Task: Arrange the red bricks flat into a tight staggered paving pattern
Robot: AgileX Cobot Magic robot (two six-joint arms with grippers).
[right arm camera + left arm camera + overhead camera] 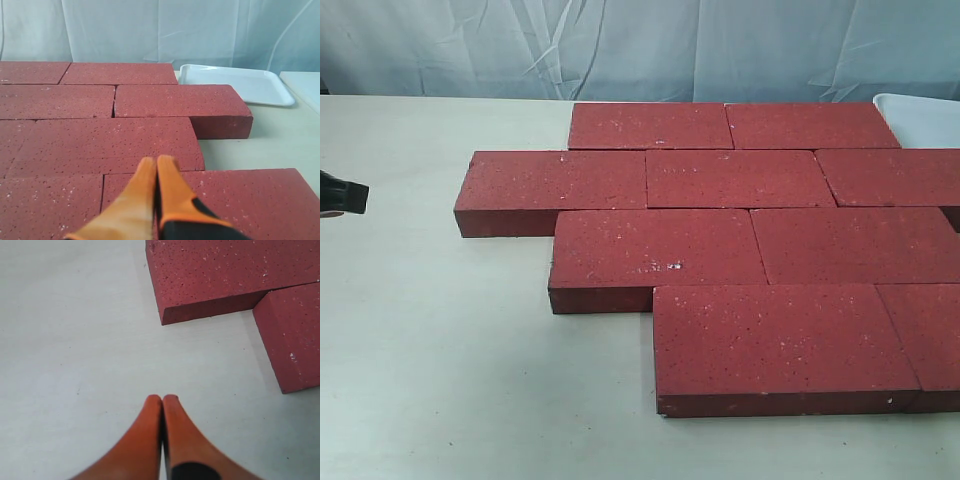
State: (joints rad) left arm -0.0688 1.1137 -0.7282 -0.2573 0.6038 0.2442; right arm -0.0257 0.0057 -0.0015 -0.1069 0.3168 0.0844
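My left fingers (159, 404) are pressed together with nothing between them, over bare surface (440, 380) off the left side of the red bricks (657, 245). The paving's left edge is stepped. The second row from the far side juts furthest left, the row nearer than it starts further right, and the nearest row further right again. Each step leaves a notch. Left of the pattern and along its near side the surface lies open, with wide room for moving.

My right fingers (154, 166) are likewise closed tip to tip and hold nothing. They sit over the bricks toward the right side of the paving. That edge steps too, its rows ending at different points with bare surface in the notches.

The bricks lie flat in four rows, side against side, with joints offset from row to row, and they fill the middle and right of the surface. A white tray (235, 85) lies just beside the right end of the far row.

The surface is pale, matte and faintly marked. A wrinkled sheet (620, 50) hangs behind its far edge.
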